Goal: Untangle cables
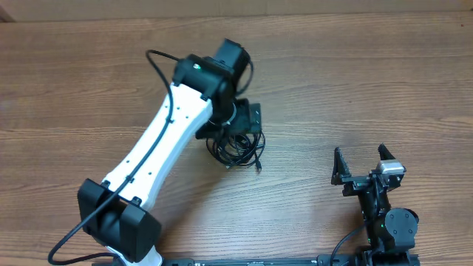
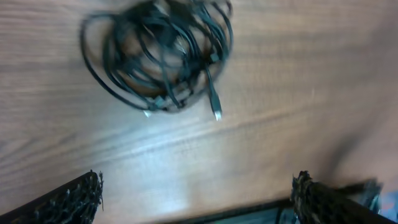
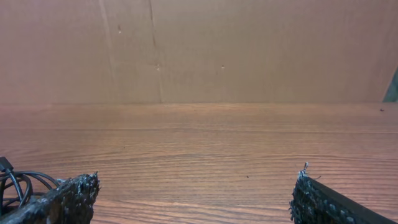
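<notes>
The cables [image 1: 238, 148] lie as one coiled black bundle on the wooden table, near its middle. In the left wrist view the cables [image 2: 163, 57] look blurred, with two small plug ends sticking out at the lower edge. My left gripper [image 1: 245, 122] hovers just behind the bundle, and in the left wrist view the left gripper [image 2: 198, 188] is open and holds nothing. At the front right my right gripper [image 1: 362, 159] is open and empty, well clear of the bundle. The right gripper [image 3: 194, 188] faces bare wood, with a bit of cable [image 3: 15, 182] at the left edge.
The white left arm [image 1: 151, 155] crosses the table from the front left corner to the middle. A brown cardboard wall [image 3: 199, 50] stands along the table's far edge. Bare wood table [image 1: 355, 81] spreads around the bundle.
</notes>
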You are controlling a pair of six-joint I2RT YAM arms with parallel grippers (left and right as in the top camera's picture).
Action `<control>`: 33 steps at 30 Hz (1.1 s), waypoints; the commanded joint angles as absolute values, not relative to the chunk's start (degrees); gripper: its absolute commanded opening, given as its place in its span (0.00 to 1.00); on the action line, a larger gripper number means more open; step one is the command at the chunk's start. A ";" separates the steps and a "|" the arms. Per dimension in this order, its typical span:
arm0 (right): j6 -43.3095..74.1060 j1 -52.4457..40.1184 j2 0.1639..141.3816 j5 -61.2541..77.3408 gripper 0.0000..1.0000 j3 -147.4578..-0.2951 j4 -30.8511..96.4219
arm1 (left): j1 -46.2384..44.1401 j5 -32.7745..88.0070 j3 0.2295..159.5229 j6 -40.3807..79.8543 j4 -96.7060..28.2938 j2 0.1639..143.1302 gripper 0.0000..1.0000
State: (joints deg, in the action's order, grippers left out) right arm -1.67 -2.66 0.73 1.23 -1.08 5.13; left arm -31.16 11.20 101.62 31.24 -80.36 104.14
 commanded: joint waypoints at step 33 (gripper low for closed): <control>-1.56 -2.52 0.19 0.93 1.00 -0.49 4.78 | -33.91 8.75 102.39 36.45 -70.85 104.25 1.00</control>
